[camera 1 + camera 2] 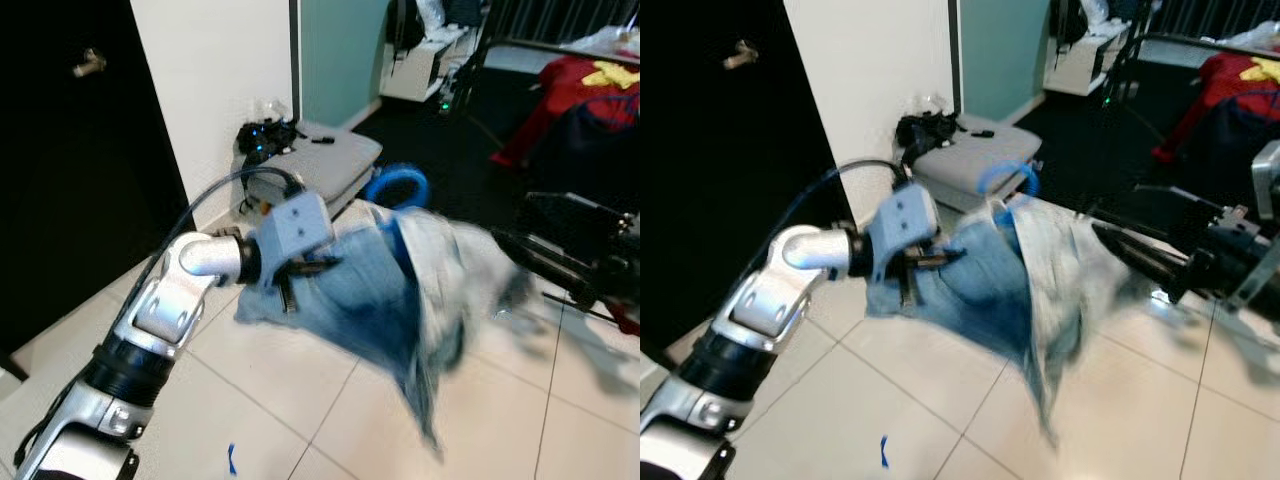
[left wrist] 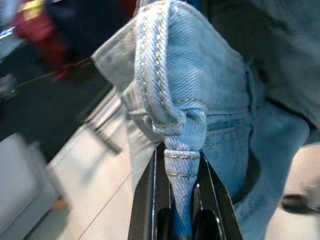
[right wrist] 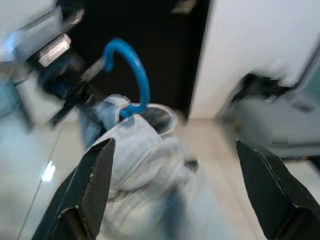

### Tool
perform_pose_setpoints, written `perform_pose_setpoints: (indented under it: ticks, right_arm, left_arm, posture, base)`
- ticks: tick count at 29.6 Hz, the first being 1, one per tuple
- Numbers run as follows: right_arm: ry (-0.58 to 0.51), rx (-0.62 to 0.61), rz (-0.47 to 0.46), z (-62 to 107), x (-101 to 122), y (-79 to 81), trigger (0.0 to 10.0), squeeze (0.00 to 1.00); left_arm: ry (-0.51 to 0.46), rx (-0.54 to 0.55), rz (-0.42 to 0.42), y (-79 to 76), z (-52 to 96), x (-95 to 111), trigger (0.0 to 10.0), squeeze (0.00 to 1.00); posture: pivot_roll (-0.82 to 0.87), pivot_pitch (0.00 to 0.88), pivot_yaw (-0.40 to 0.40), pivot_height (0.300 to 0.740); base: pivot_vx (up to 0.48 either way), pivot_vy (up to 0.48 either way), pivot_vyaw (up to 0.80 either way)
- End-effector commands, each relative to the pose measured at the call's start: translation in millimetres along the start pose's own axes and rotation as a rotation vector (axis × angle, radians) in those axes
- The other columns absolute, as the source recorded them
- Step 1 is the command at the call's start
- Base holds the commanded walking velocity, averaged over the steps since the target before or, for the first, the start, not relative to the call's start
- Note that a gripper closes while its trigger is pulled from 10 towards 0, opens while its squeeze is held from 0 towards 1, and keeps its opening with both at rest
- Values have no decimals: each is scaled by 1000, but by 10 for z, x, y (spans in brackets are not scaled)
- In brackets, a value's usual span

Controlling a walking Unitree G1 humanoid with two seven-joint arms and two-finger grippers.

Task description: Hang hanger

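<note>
A pair of light blue jeans (image 1: 370, 300) hangs in the air on a hanger with a bright blue hook (image 1: 398, 187). My left gripper (image 1: 300, 272) is shut on a fold of the denim waistband (image 2: 182, 165), holding the garment up from the left side. The blue hook (image 3: 131, 75) rises above the bunched cloth in the right wrist view. My right gripper (image 1: 1130, 258) reaches in from the right with its two black fingers (image 3: 95, 185) spread wide apart, close to the jeans but holding nothing. The hanger's body is hidden inside the cloth.
Pale tiled floor (image 1: 300, 420) lies below. A black door (image 1: 70, 150) stands at the left beside a white wall. A grey stool (image 1: 325, 160) with dark cables on top stands on the floor behind the jeans. Red and blue clothing (image 1: 590, 100) sits at the far right.
</note>
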State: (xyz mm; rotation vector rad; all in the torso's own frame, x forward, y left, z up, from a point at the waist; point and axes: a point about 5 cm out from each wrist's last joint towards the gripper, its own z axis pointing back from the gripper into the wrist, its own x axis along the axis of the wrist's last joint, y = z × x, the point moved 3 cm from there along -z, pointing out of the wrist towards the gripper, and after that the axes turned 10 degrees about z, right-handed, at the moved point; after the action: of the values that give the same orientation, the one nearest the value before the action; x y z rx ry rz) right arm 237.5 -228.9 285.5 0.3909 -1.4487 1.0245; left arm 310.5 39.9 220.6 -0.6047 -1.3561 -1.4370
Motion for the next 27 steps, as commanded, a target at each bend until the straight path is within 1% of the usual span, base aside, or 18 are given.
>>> perform_pose_setpoints:
  ticks: [1,2,4,6,8,9,10,12,14,15,16,17,18,19,20,24,26,27]
  right_arm:
    - [34,108,25,-58,-15,94,10000,0]
    - [34,108,25,-58,-15,94,10000,0]
    - [97,248,48,-92,-62,200,10000,0]
    - [97,248,48,-92,-62,200,10000,0]
    - [141,344,61,-78,-113,277,10000,0]
    - [141,344,61,-78,-113,277,10000,0]
    - [159,368,68,-80,-139,282,10000,0]
    - [159,368,68,-80,-139,282,10000,0]
    - [212,423,71,-90,-224,344,10000,0]
    - [212,423,71,-90,-224,344,10000,0]
    - [254,448,69,-90,-290,388,10000,0]
    - [254,448,69,-90,-290,388,10000,0]
    - [286,464,69,-89,-346,418,10000,0]
    - [300,469,65,-95,-380,430,9216,0]
    - [302,463,66,-108,-395,428,0,0]
    - [287,452,67,-133,-398,422,0,0]
    - [255,448,65,-162,-376,427,0,0]
    - [255,448,65,-162,-376,427,0,0]
  left_arm:
    - [-39,-76,-49,-112,-9,125,510,0]
    - [-39,-76,-49,-112,-9,125,510,0]
    - [-64,-114,-65,-164,-38,199,353,0]
    - [-64,-114,-65,-164,-38,199,353,0]
    - [-90,-134,-72,-184,-36,258,235,0]
    - [-90,-134,-72,-184,-36,258,235,0]
    - [-108,-147,-72,-196,-23,302,118,0]
    - [-108,-147,-72,-196,-23,302,118,0]
    - [-138,-158,-72,-202,1,373,0,0]
    - [-138,-158,-72,-202,1,373,0,0]
    - [-150,-157,-70,-194,17,398,0,0]
    - [-150,-157,-70,-194,17,398,0,0]
    - [-164,-158,-67,-185,37,423,0,0]
    - [-179,-159,-62,-178,56,448,0,0]
    - [-191,-161,-60,-174,73,470,0,0]
    - [-225,-167,-49,-165,104,533,0,0]
    - [-255,-170,-36,-152,130,589,0,0]
    - [-255,-170,-36,-152,130,589,0,0]
  posture:
    - [-15,26,-5,740]
    - [-15,26,-5,740]
    - [-14,26,-10,740]
    - [-14,26,-10,740]
    - [-13,27,-13,740]
    - [-13,27,-13,740]
    - [-15,28,-14,740]
    - [-15,28,-14,740]
    - [-12,29,-17,740]
    - [-12,29,-17,740]
    - [-12,29,-17,740]
    - [-12,29,-17,740]
    - [-10,31,-16,740]
    - [-10,31,-16,740]
    - [-11,31,-15,740]
    - [-11,31,-15,740]
    - [-11,31,-15,740]
    - [-11,31,-15,740]
  base:
    - [0,0,0]
    - [0,0,0]
    - [0,0,0]
    - [0,0,0]
    - [0,0,0]
    - [0,0,0]
    - [0,0,0]
    - [0,0,0]
    - [0,0,0]
    - [0,0,0]
    - [0,0,0]
    - [0,0,0]
    - [0,0,0]
    - [0,0,0]
    - [0,0,0]
    - [0,0,0]
    - [0,0,0]
    - [0,0,0]
